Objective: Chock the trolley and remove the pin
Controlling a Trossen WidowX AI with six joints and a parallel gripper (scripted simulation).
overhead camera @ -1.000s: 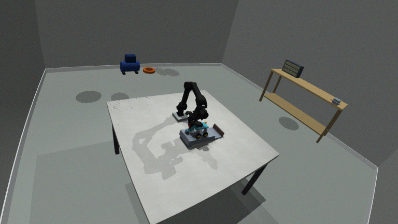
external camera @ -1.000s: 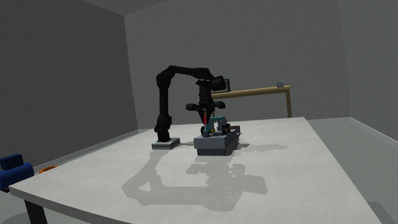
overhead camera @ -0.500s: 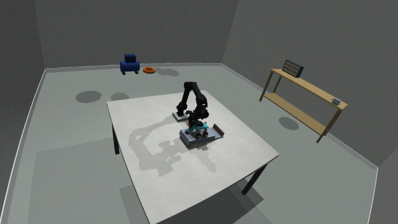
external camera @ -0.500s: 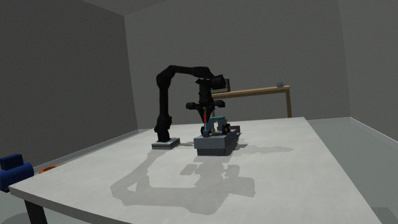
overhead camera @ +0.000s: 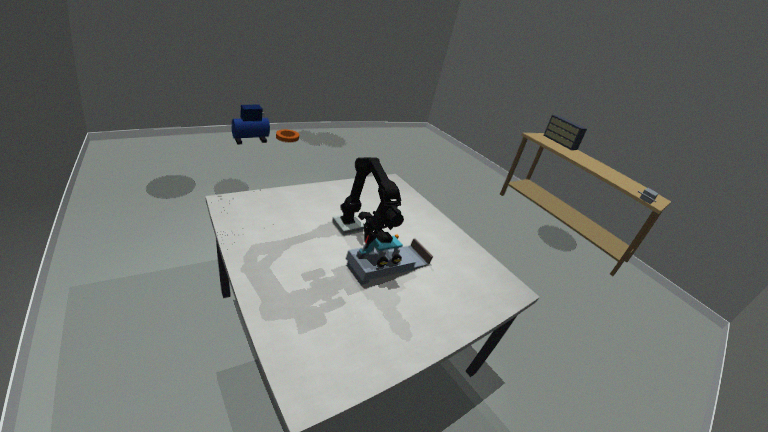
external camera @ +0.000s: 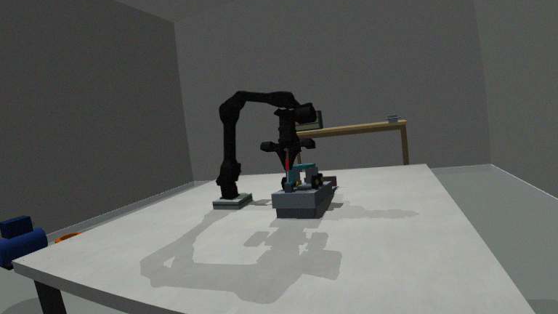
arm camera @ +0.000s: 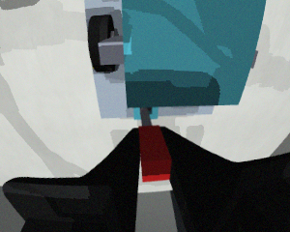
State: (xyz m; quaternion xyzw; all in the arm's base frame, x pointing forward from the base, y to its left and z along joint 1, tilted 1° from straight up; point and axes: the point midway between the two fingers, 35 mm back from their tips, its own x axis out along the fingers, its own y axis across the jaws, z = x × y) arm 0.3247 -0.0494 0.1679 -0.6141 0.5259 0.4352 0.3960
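Note:
My gripper (overhead camera: pixel 369 238) (external camera: pixel 287 167) (arm camera: pixel 148 133) points down at the ramp's uphill end and is shut on the red head of the stop pin (external camera: pixel 287 163) (arm camera: pixel 156 152). The pin's grey shaft shows below the head, above a small teal holder (external camera: pixel 288 184); whether its lower end is clear of the holder I cannot tell. The teal trolley (overhead camera: pixel 388 243) (external camera: pixel 304 166) (arm camera: pixel 184 58) stands on the grey-blue ramp (overhead camera: pixel 361 273) (external camera: pixel 293 200) (arm camera: pixel 108 106), just downhill of the pin. A small orange knob (overhead camera: pixel 397 236), apparently the chock's handle, shows beyond the trolley; the chock's body is hidden. The green tray is not seen.
A brown end board (overhead camera: pixel 421 252) (external camera: pixel 330 179) stands at the ramp's low end. The arm's base plate (overhead camera: pixel 340 225) (external camera: pixel 221 204) is on the pale table (overhead camera: pixel 317 370) (external camera: pixel 391 261) beside the ramp. The trolley's deck edge is close to my fingers. A wooden shelf (overhead camera: pixel 600 169) stands off the table.

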